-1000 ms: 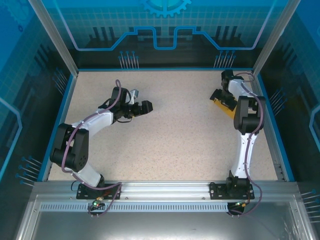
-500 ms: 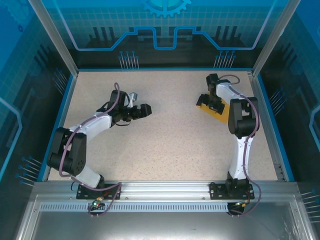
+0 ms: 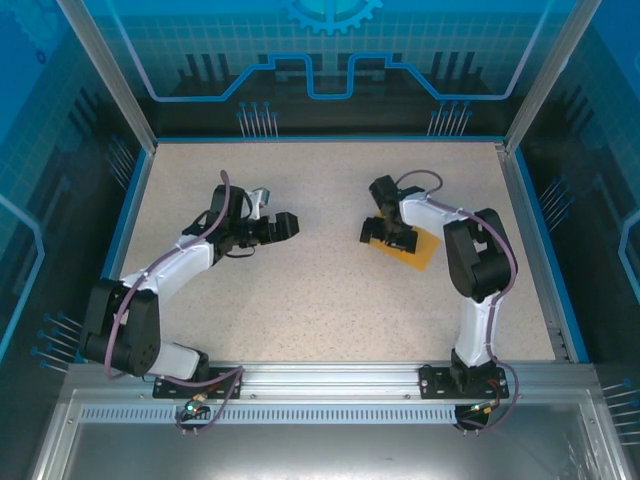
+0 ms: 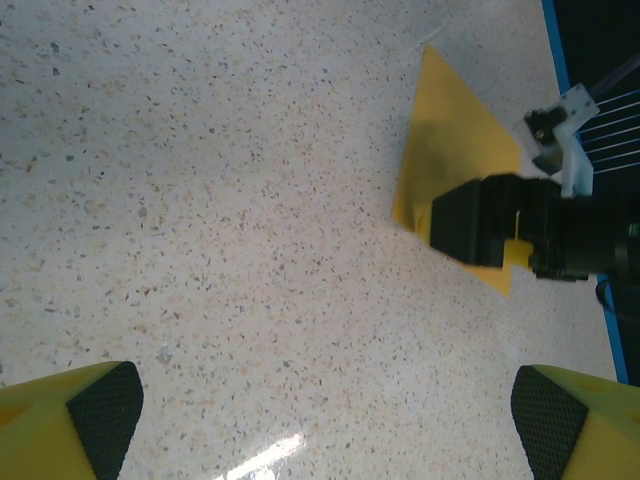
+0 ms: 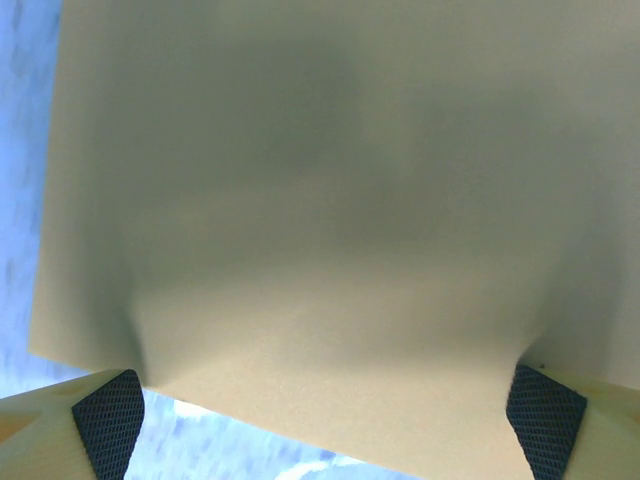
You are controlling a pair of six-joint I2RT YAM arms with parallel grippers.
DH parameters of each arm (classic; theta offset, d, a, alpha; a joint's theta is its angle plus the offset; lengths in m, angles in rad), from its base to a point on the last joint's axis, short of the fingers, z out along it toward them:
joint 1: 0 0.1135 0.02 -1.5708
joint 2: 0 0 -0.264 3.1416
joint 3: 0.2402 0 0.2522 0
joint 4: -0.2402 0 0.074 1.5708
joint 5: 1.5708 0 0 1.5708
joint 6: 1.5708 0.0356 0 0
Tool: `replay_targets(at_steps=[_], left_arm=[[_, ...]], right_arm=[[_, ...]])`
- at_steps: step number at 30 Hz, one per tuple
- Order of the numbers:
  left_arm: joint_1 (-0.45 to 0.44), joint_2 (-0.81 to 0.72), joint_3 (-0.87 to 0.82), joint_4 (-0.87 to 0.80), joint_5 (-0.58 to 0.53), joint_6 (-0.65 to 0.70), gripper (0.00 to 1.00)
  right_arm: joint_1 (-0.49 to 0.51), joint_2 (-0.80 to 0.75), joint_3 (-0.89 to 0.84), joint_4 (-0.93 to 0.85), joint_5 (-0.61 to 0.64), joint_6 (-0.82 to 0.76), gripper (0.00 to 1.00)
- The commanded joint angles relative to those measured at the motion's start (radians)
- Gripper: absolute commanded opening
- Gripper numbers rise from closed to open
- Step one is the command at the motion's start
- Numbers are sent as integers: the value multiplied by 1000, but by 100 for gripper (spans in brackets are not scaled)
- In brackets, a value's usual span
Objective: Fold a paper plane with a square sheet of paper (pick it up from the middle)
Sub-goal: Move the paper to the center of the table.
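Speckled table (image 3: 320,290), blue walls (image 3: 330,50); the paper (image 3: 418,250) seemingly lies flat.

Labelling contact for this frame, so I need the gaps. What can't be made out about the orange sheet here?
Top view: the right hand covers part of the sheet, so fingertip contact is hidden.
Right wrist view: the sheet is blurred at close range; creases unreadable.
Left wrist view: that hand hides the sheet's lower part.
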Motion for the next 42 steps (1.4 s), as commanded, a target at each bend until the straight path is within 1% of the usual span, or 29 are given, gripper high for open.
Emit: replay_targets(at_steps=[1,5,8,11,15,17,19,22,25,27,30,34,42], left_arm=[[-3,-65,-26,-53,28,28,99],[-3,-110,-43,-74,36,21,99],[-3,-138,-63,-65,40,9,99],[-3,-152,-74,-69,47,6,99],[-3,-163,-82,-74,50,8,99],[-3,-160,-87,-65,54,10,99],[-3,-150,-92,-54,60,10,99],[-3,-127,-89,-48,71,6,99],[-3,-123,-79,-57,78,-1,99],[-3,-126,-71,-66,78,5,99],[-3,-118,-61,-71,81,10,99],[-3,-102,-58,-70,88,7,99],[-3,-97,-61,-75,87,7,99]], right_arm=[[107,-21,-96,4,-56,87,98],[220,-90,-182,40,-51,147,97],[302,-130,-199,13,-26,156,97],[350,-196,-221,-14,-7,164,97],[353,-324,-252,-36,40,201,97],[330,-378,-256,-39,94,251,99],[293,-387,-253,-26,136,308,99],[251,-346,-220,-10,188,348,99],[189,-282,-208,11,167,359,99],[167,-255,-200,43,161,349,99],[159,-185,-150,37,168,309,99],[143,-118,-136,98,113,267,99],[170,4,-77,62,89,189,99]])
